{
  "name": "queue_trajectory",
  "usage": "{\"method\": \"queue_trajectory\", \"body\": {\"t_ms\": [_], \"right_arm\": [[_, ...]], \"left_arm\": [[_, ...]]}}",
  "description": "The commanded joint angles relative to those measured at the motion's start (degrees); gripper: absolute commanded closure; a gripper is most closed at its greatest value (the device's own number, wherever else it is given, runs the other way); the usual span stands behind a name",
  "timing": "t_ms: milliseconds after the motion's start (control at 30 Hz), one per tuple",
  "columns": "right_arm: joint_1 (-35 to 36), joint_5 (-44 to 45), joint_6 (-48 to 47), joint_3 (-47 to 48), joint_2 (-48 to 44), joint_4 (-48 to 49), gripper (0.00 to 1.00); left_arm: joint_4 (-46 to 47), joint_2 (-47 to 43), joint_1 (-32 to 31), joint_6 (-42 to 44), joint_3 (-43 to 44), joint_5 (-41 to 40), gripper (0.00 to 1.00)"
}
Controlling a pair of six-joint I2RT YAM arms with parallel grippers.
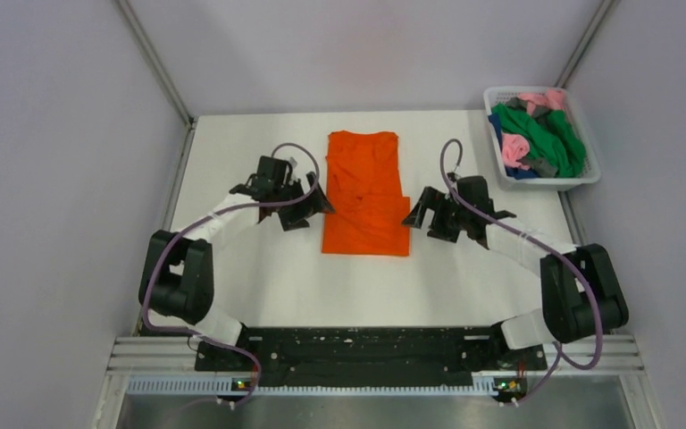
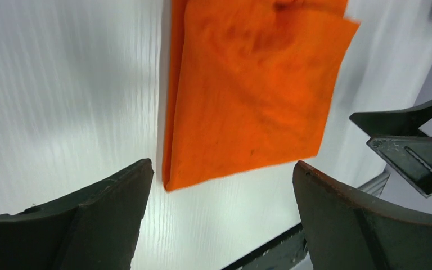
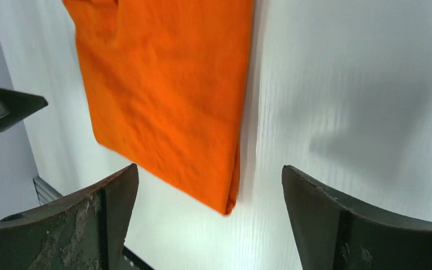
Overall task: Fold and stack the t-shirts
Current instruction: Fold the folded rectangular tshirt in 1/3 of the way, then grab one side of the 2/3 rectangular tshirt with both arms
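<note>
Between the spread, empty fingers of the left gripper and right gripper lies the folded orange t-shirt; each should probably pinch the corner just ahead, through every layer.

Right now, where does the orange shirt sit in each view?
Top external: shirt in the middle of the picture, lying lengthwise away from the arms, left of the basket.
Left wrist: shirt upper centre, a near corner low on its left.
Right wrist: shirt upper left to centre, a near corner pointing down.
Shared landmark: the white table beneath it in all three.
</note>
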Motion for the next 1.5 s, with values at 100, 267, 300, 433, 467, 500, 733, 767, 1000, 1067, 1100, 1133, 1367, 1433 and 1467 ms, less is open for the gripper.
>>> {"method": "queue_trajectory", "body": {"t_ms": [100,267,300,433,467,500,733,767,1000,1067,1100,1133,1367,1433,1467], "right_arm": [[7.12,3.39,-1.78,-8.70,-9.10,-4.29,0.07],[7.88,5.38,-1.43,-11.58,-10.27,-4.66,0.12],[7.91,5.69,-1.33,-11.64,-10.08,-4.51,0.13],[8.86,6.81,-1.35,-11.77,-8.86,-2.91,0.19],[9.01,6.99,-1.36,-11.75,-8.34,-2.56,0.21],[9.16,7.00,-1.34,-11.51,-7.82,-2.29,0.23],[11.50,9.54,-2.18,-10.06,-4.12,-1.76,0.43],[11.73,9.80,-2.27,-9.80,-3.57,-1.80,0.45],[13.47,10.12,-2.36,-8.95,0.32,0.15,0.64],[13.51,10.46,-2.28,-9.09,1.13,1.09,0.74],[13.51,10.33,-2.34,-8.91,1.55,1.05,0.82],[13.60,10.00,-2.30,-8.78,1.68,0.89,0.88],[18.20,6.35,-4.61,-7.96,-11.90,-12.36,1.00],[18.79,3.78,-4.30,-8.80,-18.64,-16.58,1.00],[18.78,2.31,-3.85,-9.60,-22.79,-18.93,1.00]], "left_arm": [[6.05,-2.55,-4.94,-4.08,-13.20,-1.23,0.08],[7.59,-0.33,-5.88,-5.48,-14.54,-1.99,0.23],[7.78,0.34,-6.09,-5.50,-14.58,-1.82,0.27],[8.18,3.10,-6.50,-5.68,-14.38,-1.85,0.45],[8.26,3.68,-6.51,-5.79,-14.34,-2.31,0.50],[8.28,4.39,-6.48,-5.85,-14.26,-2.72,0.55],[7.07,7.87,-6.50,-6.06,-13.33,-5.61,1.00],[6.99,7.93,-6.50,-6.04,-13.37,-5.76,1.00],[7.66,6.90,-6.49,-6.49,-15.22,-5.95,1.00],[8.20,6.50,-6.47,-6.77,-16.11,-5.70,1.00],[8.33,6.39,-6.43,-6.88,-16.38,-5.47,1.00],[8.33,5.99,-6.43,-7.03,-16.63,-5.02,1.00],[2.99,-10.04,-11.21,-10.17,-23.92,-5.90,1.00],[0.84,-17.34,-12.83,-12.04,-26.85,-6.70,1.00],[-0.16,-22.11,-12.95,-13.23,-28.34,-6.38,1.00]]}}
